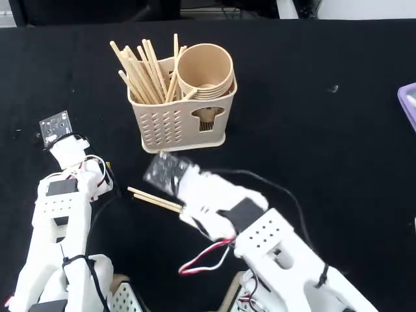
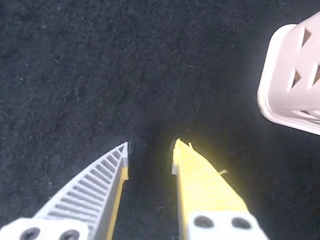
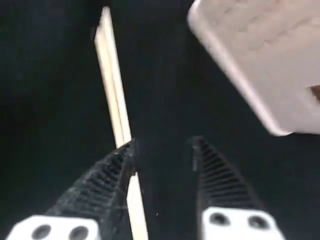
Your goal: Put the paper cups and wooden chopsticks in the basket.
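A beige slotted basket (image 1: pixel 170 123) stands at the back middle of the black table. It holds a bundle of wooden chopsticks (image 1: pixel 144 73) and a stack of paper cups (image 1: pixel 205 65). A loose pair of chopsticks (image 1: pixel 155 198) lies flat in front of it. My right gripper (image 1: pixel 166 172) hovers open over this pair. In the right wrist view the chopsticks (image 3: pixel 112 95) run under the tip of one black finger (image 3: pixel 107 180) of the gripper (image 3: pixel 162 142), with the basket (image 3: pixel 260 60) just beyond. My left gripper (image 1: pixel 57 128) (image 2: pixel 150 145) is open and empty over bare cloth, left of the basket (image 2: pixel 290 85).
A purple object (image 1: pixel 408 104) pokes in at the right edge of the table. A small speck (image 1: pixel 333 88) lies right of the basket. Red and black cables (image 1: pixel 208 257) trail beside the right arm's base. Black cloth (image 1: pixel 312 143) covers the table.
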`<state>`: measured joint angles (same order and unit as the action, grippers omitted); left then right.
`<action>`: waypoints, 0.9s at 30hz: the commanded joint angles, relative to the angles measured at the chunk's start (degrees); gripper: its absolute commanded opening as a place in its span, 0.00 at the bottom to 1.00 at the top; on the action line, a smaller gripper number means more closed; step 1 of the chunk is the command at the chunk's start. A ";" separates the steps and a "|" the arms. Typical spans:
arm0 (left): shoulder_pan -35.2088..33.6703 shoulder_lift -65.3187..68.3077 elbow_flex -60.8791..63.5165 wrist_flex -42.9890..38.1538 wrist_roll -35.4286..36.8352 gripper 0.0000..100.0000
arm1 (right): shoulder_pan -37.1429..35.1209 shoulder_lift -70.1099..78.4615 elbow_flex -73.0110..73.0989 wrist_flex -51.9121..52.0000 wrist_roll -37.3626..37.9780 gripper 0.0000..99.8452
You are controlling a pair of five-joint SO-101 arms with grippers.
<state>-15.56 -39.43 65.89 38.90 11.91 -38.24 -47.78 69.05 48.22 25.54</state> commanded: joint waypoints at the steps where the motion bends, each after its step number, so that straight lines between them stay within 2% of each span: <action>1: -0.48 -0.35 -0.40 -1.14 0.62 0.16 | -0.35 -0.66 2.51 -3.08 1.32 0.21; 17: -0.31 -0.26 -0.40 -0.97 0.62 0.16 | -1.58 30.73 -7.08 -2.99 1.32 0.21; 19: -0.22 -0.26 -0.40 -0.97 0.62 0.16 | -1.58 30.99 -7.25 -3.08 1.32 0.15; 22: -0.48 -0.26 -0.40 -0.88 0.62 0.16 | -1.58 30.99 -7.34 -3.25 1.32 0.00; 23: -0.48 -0.26 -0.40 -0.88 0.62 0.16 | -1.58 30.99 -7.34 -3.08 1.32 0.03; 27: -0.48 -0.26 -0.40 -0.88 0.62 0.16 | -1.05 29.85 -7.60 -2.99 1.32 0.01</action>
<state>-15.56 -39.43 65.89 38.90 11.91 -39.21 -17.71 61.67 45.41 26.59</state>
